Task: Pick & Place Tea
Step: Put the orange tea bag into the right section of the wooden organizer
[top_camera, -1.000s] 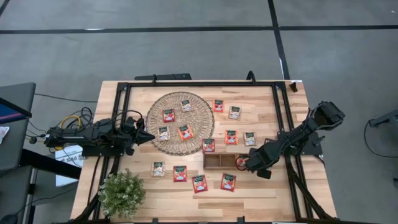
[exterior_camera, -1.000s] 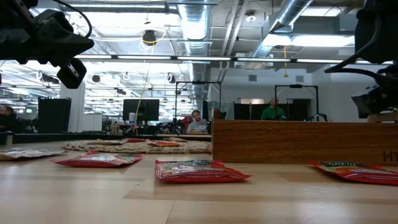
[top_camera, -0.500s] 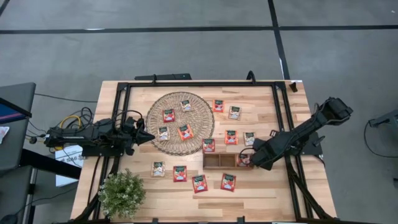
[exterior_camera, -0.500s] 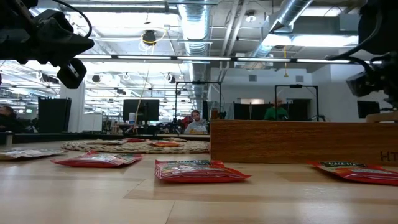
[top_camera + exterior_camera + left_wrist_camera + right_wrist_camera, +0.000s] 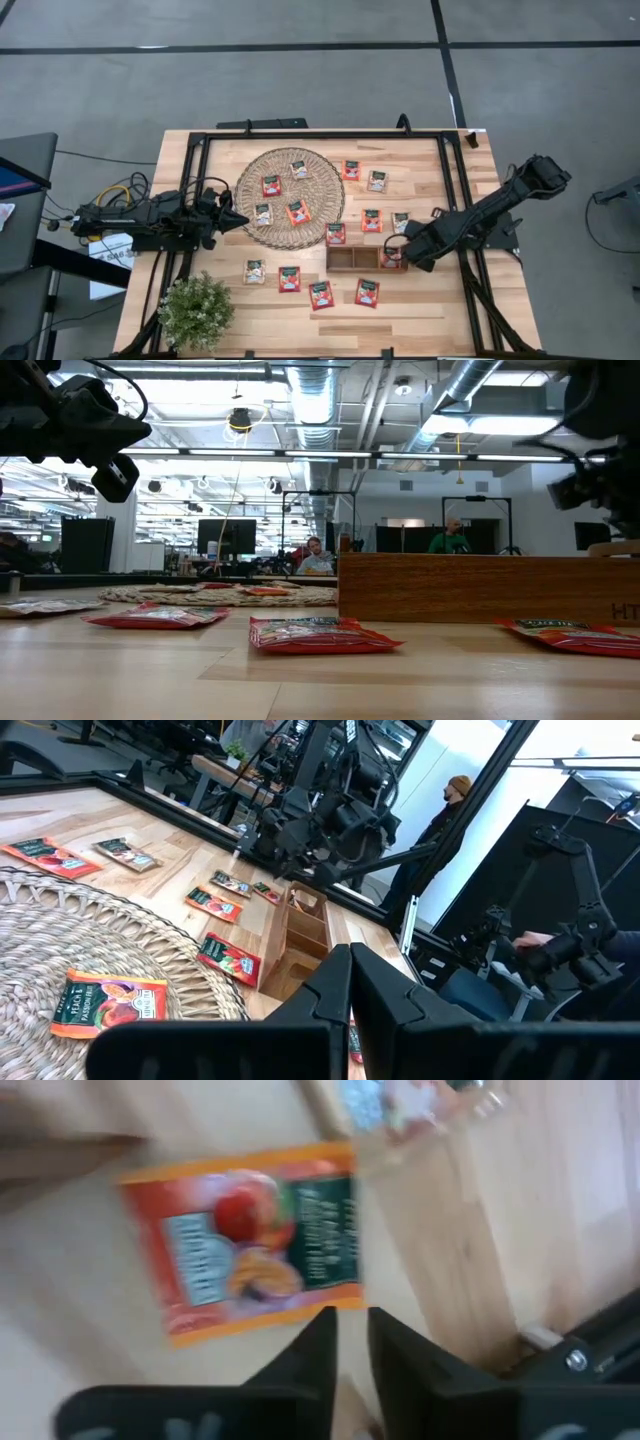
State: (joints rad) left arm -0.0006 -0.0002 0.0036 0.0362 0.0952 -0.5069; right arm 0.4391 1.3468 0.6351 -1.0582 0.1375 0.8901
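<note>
Left gripper (image 5: 238,222): parked at the left rim of the wicker mat (image 5: 290,197), fingers (image 5: 335,982) pressed together with nothing between them, pointing across the table.
Right gripper (image 5: 397,255): low by the right end of the wooden tray (image 5: 366,258); in the right wrist view its two fingers (image 5: 312,1358) stood a narrow gap apart, holding nothing.
Sachet under right gripper (image 5: 250,1238): an orange-red tea sachet lay flat just beyond the fingertips, free of them; it seemed to rest on the bare wood behind the tray, though that view was blurred.
Tea on the mat (image 5: 297,211): four sachets lay on the wicker, two red and two pale.
Tea behind the tray (image 5: 371,220): red and pale sachets were scattered on the bare wood between the mat and the right arm.
Tea in front of the tray (image 5: 321,293): a row of four, one pale at the left end and three red, lay near the front edge of the table (image 5: 420,315).
Plant (image 5: 196,310): a small green potted plant stood at the front left corner.
Background: in the low view, people (image 5: 316,557) sat or stood at desks beyond the table.
</note>
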